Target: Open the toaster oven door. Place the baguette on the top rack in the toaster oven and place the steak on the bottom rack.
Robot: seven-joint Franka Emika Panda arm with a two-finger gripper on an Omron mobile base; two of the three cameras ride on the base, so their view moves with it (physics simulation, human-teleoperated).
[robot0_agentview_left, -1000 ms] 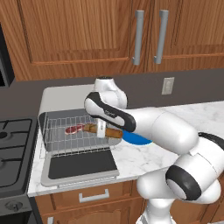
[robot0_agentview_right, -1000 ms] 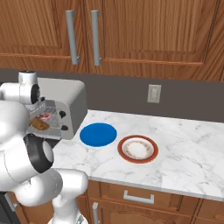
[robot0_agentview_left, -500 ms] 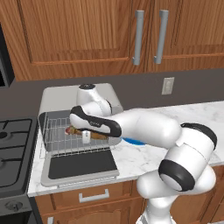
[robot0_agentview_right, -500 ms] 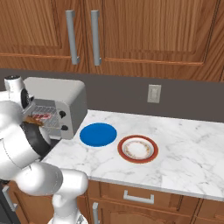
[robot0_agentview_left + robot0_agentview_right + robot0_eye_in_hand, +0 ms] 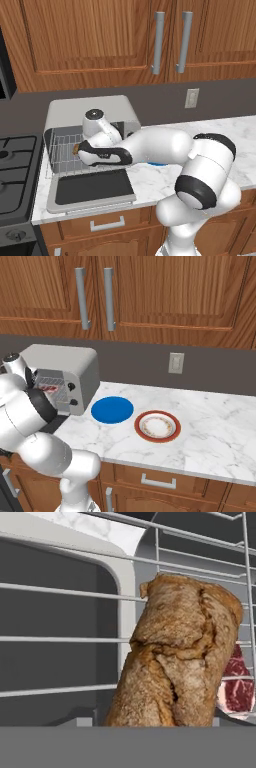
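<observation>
While the toaster oven (image 5: 90, 112) stands with its door (image 5: 92, 189) dropped open, the baguette (image 5: 177, 657) sits inside it, clamped in the tool: light, stiff, crumbly crust, best held mid-length. The steak (image 5: 237, 687) lies behind it.

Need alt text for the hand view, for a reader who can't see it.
A brown, cracked-crust baguette rises close in front of the camera, inside the grey toaster oven among silver wire rack bars. A red, white-marbled steak peeks out behind its right edge, beyond the bars.
</observation>
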